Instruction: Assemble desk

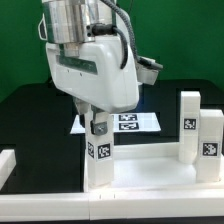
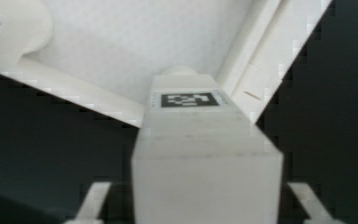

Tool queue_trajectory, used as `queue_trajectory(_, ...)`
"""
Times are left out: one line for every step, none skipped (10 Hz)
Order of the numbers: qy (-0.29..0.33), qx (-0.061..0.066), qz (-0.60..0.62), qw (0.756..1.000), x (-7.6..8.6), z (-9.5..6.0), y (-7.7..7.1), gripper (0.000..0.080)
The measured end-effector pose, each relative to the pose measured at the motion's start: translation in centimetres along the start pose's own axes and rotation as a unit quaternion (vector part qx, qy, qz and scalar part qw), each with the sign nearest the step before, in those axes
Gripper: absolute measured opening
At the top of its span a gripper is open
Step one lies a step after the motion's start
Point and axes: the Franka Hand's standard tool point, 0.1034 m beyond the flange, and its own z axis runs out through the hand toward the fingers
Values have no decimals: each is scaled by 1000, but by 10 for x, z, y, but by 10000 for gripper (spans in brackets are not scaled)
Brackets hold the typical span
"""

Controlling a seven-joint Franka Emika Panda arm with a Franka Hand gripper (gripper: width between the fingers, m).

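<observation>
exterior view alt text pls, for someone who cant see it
A white robot arm reaches down over a dark table, its end effector at the top of an upright white tagged leg. Two more upright legs stand at the exterior view's right, with the marker board lying flat behind.

- Legs [image 1: 99, 163]: white plastic, smooth, matt; paper-like b/w tags.
- Tabletop slab [image 1: 150, 172]: same white plastic, slight sheen.
- Worktop [image 1: 30, 110]: black, matt.
- Marker board [image 1: 140, 121]: flat white, matt.
</observation>
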Motion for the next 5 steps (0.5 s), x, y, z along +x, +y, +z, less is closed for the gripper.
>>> queue_trajectory(0,0,19,1000,0,0,0,284)
queue_trajectory(0,0,55,998,0,0,0,284)
queue_trajectory(-2,1,105,995,1,0,1,284)
queue_trajectory(-25,14,249,968,3,1,6,284)
queue_trajectory(-48,33,344,937,3,2,8,284)
